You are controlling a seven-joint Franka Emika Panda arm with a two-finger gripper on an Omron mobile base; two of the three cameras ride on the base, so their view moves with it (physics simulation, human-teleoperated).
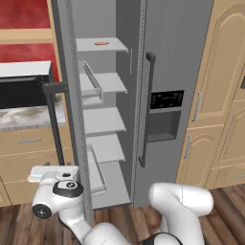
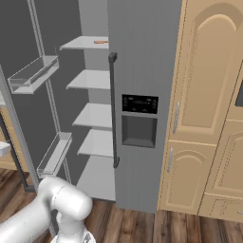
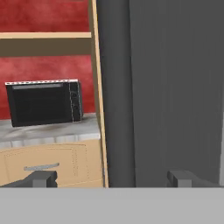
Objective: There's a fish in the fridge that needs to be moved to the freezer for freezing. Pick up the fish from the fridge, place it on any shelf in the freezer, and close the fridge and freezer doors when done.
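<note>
Right now the fridge (image 1: 103,119) stands open, its wide plain door (image 1: 72,95) swung out toward the robot, while the freezer door (image 1: 174,95) beside it, the narrower one with the black dispenser panel (image 1: 166,100), is shut. Inside the fridge, broad pale grey shelves (image 1: 103,119) stack one above another. On the top shelf lies a flat orange-pink piece (image 1: 101,43), also seen in the right base view (image 2: 100,42). This is the fish.

Door bins (image 2: 33,73) hang on the inner face of the open fridge door, one high and one low (image 2: 54,154).

Relative to the fridge door, the gripper (image 3: 111,178) sits low, just beside the door's outer edge, on the side away from the shelves. Its two dark fingertips (image 3: 41,178) stand wide apart with nothing between them. Past them the hand view looks at the grey door face and, beyond the door's edge, a black microwave (image 3: 43,103) on a marble counter (image 3: 48,131) before a red wall.

Tan wooden cabinets (image 1: 222,95) flank the freezer on its far side from the fridge.
</note>
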